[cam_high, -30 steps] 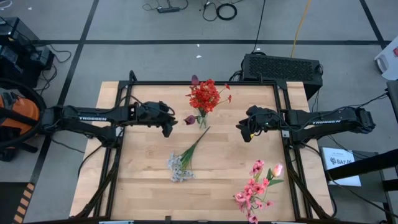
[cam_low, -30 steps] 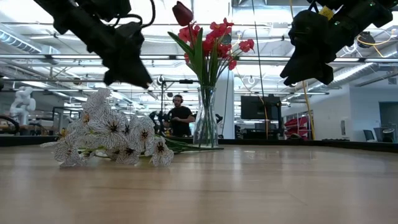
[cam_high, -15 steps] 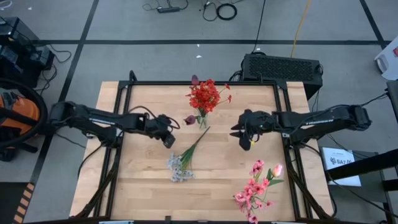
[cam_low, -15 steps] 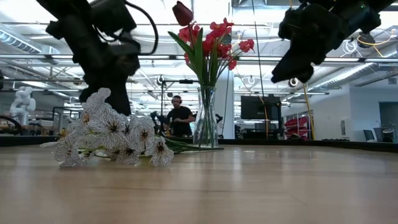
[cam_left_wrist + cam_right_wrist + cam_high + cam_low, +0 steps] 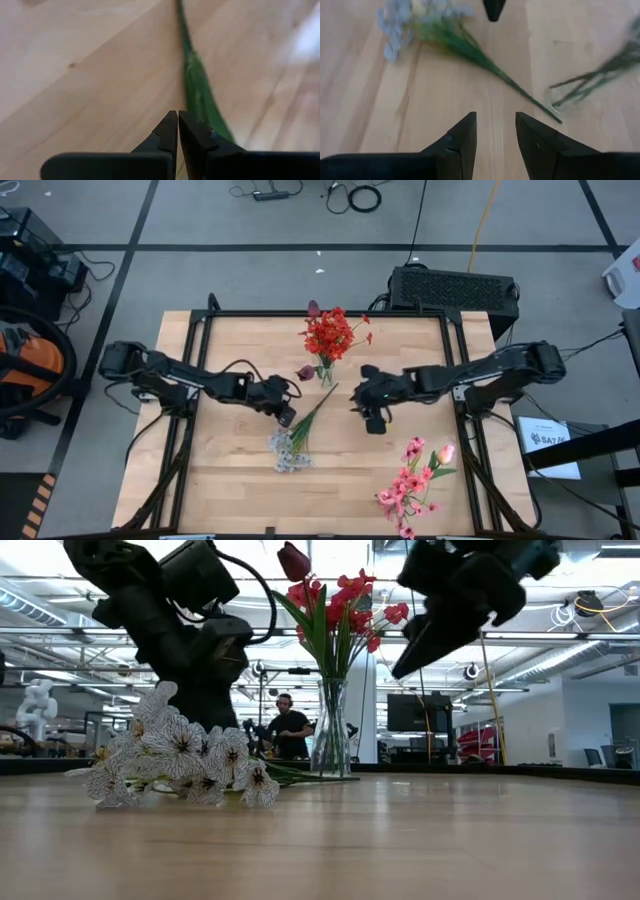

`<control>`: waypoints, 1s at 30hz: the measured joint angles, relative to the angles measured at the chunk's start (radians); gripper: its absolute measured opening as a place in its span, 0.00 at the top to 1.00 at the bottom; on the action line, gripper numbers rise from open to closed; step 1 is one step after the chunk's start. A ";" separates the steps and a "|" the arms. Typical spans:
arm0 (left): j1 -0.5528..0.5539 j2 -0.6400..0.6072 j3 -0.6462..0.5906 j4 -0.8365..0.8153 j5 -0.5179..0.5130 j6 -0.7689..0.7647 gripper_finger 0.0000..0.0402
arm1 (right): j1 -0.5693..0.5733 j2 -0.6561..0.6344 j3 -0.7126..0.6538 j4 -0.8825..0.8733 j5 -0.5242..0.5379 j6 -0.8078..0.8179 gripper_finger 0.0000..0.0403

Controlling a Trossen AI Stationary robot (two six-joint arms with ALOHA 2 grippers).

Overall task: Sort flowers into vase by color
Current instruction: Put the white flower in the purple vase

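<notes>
A white-grey spray (image 5: 288,448) lies on the table, its green stem (image 5: 318,405) pointing at the glass vase (image 5: 325,372). The vase (image 5: 331,730) holds red flowers (image 5: 330,335) and a maroon bud (image 5: 305,372). Pink flowers (image 5: 412,480) lie flat at the near right. My left gripper (image 5: 288,418) is shut and low over the table, with the spray's stem (image 5: 197,90) at its fingers (image 5: 178,122). My right gripper (image 5: 372,420) hangs open above the table's middle, right of the stem, pointing at the spray (image 5: 405,20). My left gripper's shut fingertips slant down at the leafy part of the white spray's stem (image 5: 200,100). I cannot tell whether they touch it.
Bare wood lies between the stem and the pink flowers and along the table's left side. A black frame (image 5: 200,330) runs around the tabletop. Beyond the table, in the low view, a person (image 5: 290,730) stands in the room.
My left gripper has moved toward the table's near side and sunk to the white spray's stem, rolling as it went. My right gripper has moved toward the table's left, nearer the stem, and has rolled too. The flowers have kept still.
</notes>
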 joint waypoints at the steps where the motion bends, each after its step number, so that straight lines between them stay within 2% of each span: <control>1: -0.004 0.006 0.000 0.024 0.001 -0.001 0.94 | 0.004 0.027 0.024 -0.017 0.000 -0.026 0.68; 7: -0.031 0.046 0.001 0.167 0.018 -0.002 0.94 | 0.038 0.167 0.134 -0.073 0.000 -0.157 0.68; 13: -0.058 0.047 0.002 0.162 0.021 -0.052 0.94 | 0.066 0.292 0.257 -0.072 0.000 -0.292 0.68; 19: -0.089 0.047 0.002 0.158 0.025 -0.062 0.94 | 0.077 0.442 0.396 -0.076 -0.002 -0.347 0.64; 24: -0.099 0.023 0.001 0.077 0.077 -0.108 0.94 | 0.078 0.542 0.474 -0.085 0.002 -0.371 0.60; 30: -0.142 -0.078 0.000 -0.106 0.055 -0.149 0.94 | 0.078 0.612 0.509 -0.076 0.052 -0.380 0.57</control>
